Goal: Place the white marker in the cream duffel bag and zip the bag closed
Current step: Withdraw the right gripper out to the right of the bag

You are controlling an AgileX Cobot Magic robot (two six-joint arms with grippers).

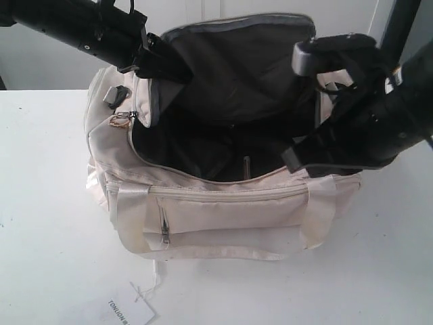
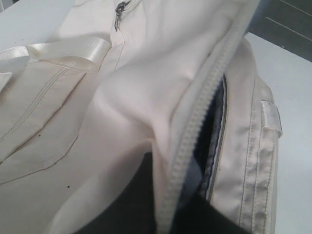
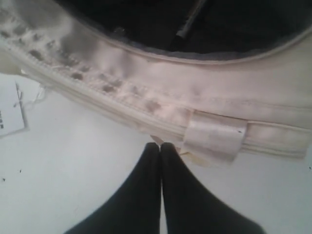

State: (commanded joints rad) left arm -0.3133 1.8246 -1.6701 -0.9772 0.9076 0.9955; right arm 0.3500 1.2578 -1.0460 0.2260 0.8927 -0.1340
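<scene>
Right wrist view shows the right claw with its two black fingers pressed together and nothing between them, hanging over bare white table. Just ahead of its tips runs the rim of the cream duffel bag. A short satin loop on that rim is the part nearest the claw, but the two are apart. Beyond the rim, inside the dark lining, lies a slim stick with a black end, seemingly the white marker, well past the claw's tips. Off to one side of the claw, a paper tag on a string rests on the table. The left claw is clamped on the bag's zip edge, with the cream teeth running between its dark fingers. In the exterior view it holds the flap raised, and the bag's mouth is wide open. Farther out from it sit a satin handle and the front pocket's zip pull.
</scene>
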